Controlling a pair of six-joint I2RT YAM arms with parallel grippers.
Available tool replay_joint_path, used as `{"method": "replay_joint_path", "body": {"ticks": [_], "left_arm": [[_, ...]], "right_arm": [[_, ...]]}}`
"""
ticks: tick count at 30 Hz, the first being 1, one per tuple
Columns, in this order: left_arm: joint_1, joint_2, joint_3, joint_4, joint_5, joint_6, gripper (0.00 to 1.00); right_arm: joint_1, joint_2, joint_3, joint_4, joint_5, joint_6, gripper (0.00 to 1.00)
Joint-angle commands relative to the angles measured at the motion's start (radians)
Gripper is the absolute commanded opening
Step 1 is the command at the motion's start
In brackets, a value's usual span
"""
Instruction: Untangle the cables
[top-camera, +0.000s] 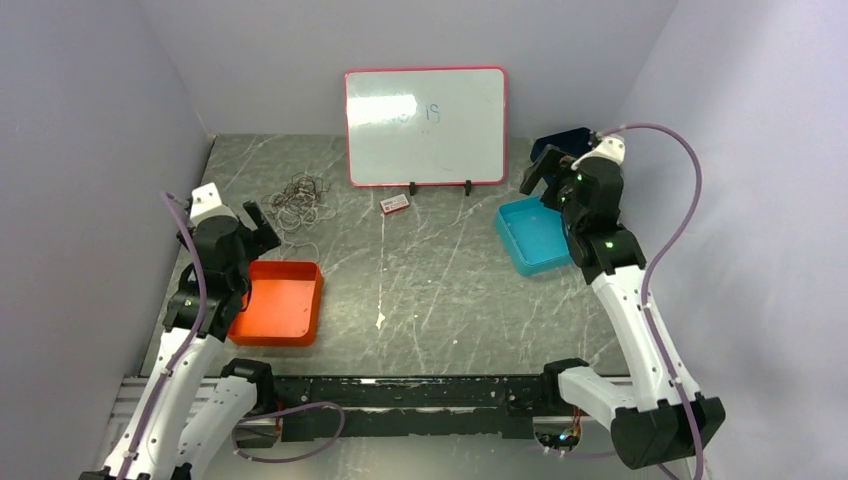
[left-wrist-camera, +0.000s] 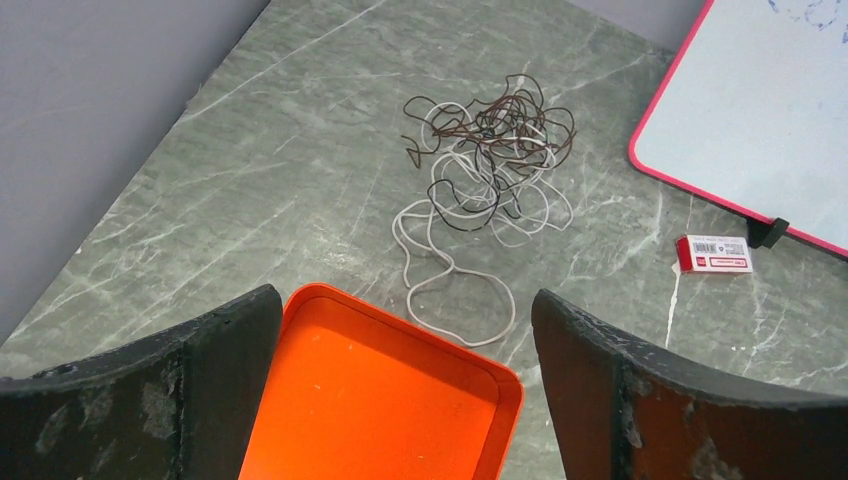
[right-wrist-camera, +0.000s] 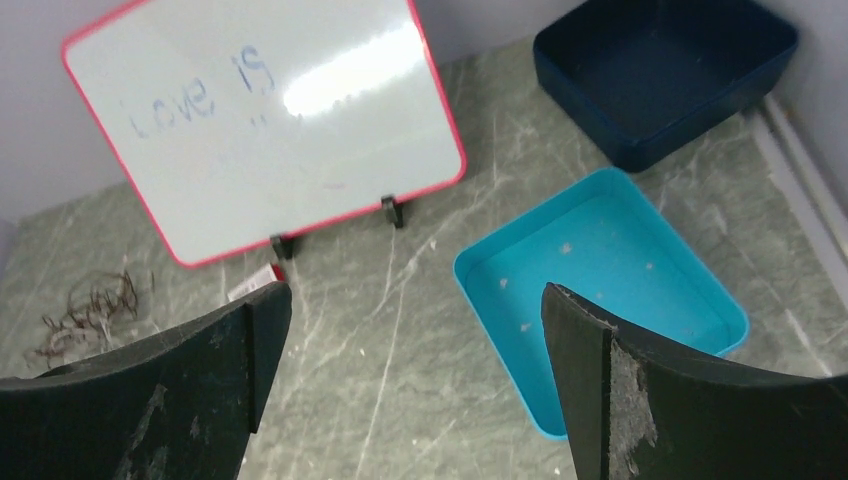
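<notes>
The cables (top-camera: 300, 200) lie in one tangled heap of thin dark and white loops on the table at the back left. In the left wrist view the cables (left-wrist-camera: 490, 150) sit beyond the orange tray, and one white loop trails toward the tray's far edge. They also show faintly at the left edge of the right wrist view (right-wrist-camera: 85, 310). My left gripper (top-camera: 258, 225) is open and empty, held above the far edge of the orange tray, short of the heap. My right gripper (top-camera: 545, 172) is open and empty above the light blue tray at the back right.
An orange tray (top-camera: 280, 302) sits at the left, a light blue tray (top-camera: 535, 235) at the right, and a dark blue tray (top-camera: 560, 145) behind it. A red-framed whiteboard (top-camera: 425, 125) stands at the back, with a small red-and-white box (top-camera: 396, 203) in front.
</notes>
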Motion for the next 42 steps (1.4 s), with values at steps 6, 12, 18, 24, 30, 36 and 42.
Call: {"method": "replay_joint_path", "body": {"ticks": [6, 12, 18, 24, 30, 36, 42], "left_arm": [[0.031, -0.018, 0.046, 0.026, 0.019, 0.024, 1.00], [0.041, -0.040, 0.054, 0.014, -0.025, -0.017, 1.00], [0.049, -0.071, 0.056, 0.001, -0.074, -0.039, 1.00], [0.062, -0.080, 0.055, 0.002, -0.070, -0.045, 0.99], [0.069, -0.082, 0.052, 0.007, -0.052, -0.043, 1.00], [0.072, -0.086, 0.051, 0.007, -0.043, -0.045, 1.00], [0.075, -0.077, 0.051, 0.012, -0.030, -0.044, 1.00]], "right_arm": [[0.251, 0.165, 0.038, -0.082, -0.070, 0.038, 1.00], [0.571, 0.313, 0.022, 0.037, -0.098, 0.124, 1.00], [0.815, 0.517, 0.068, 0.167, -0.117, 0.224, 1.00], [0.937, 0.767, 0.220, 0.229, -0.112, 0.265, 1.00], [0.989, 1.024, 0.441, 0.161, -0.085, 0.248, 1.00], [0.998, 1.190, 0.590, 0.063, 0.013, 0.199, 1.00], [0.997, 1.231, 0.626, -0.040, 0.223, 0.138, 1.00]]}}
